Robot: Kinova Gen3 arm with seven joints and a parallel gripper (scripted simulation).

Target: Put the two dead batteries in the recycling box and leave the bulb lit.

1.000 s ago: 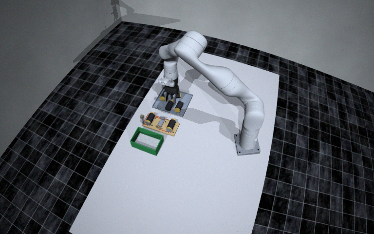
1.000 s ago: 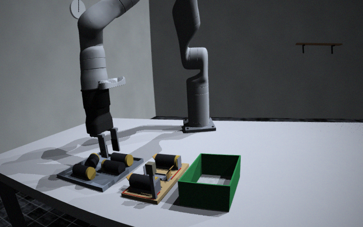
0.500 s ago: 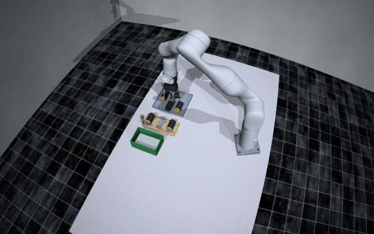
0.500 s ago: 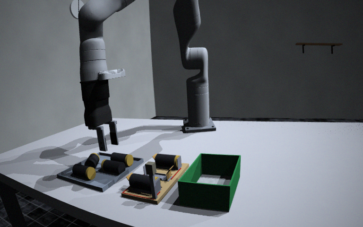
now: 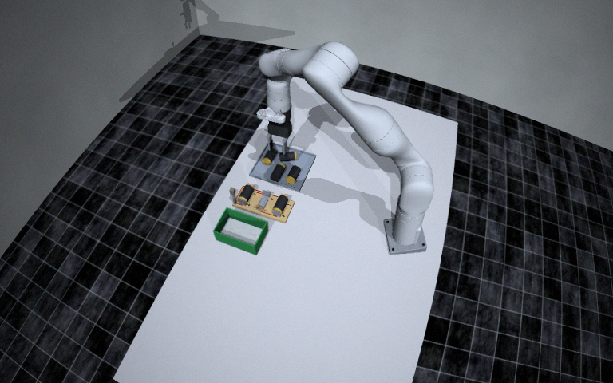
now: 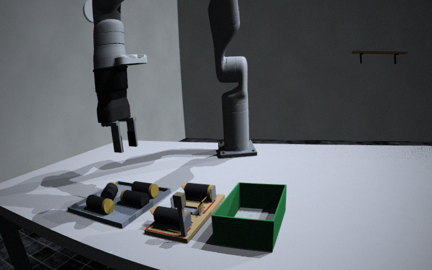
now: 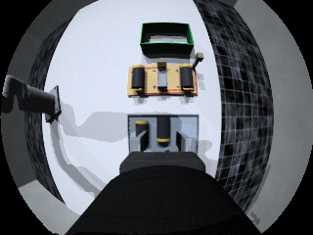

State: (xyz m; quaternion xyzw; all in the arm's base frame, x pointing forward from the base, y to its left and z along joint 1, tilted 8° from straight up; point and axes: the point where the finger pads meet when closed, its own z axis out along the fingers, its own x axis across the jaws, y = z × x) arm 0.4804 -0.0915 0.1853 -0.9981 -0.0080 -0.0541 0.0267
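Jaws spread and empty, the gripper hangs above four batteries on the tray; beyond it, the green box holds no battery.

A long white table stands on a dark tiled floor and carries everything in the scene. In the top view, three things lie directly on it in a short row near its left edge: farthest back a flat grey tray holding four black batteries, then a tan wooden holder board with two more batteries seated, and nearest a green open-topped recycling box. Well apart to the right, near the table's right edge, the arm's square grey base plate is fixed to the top.
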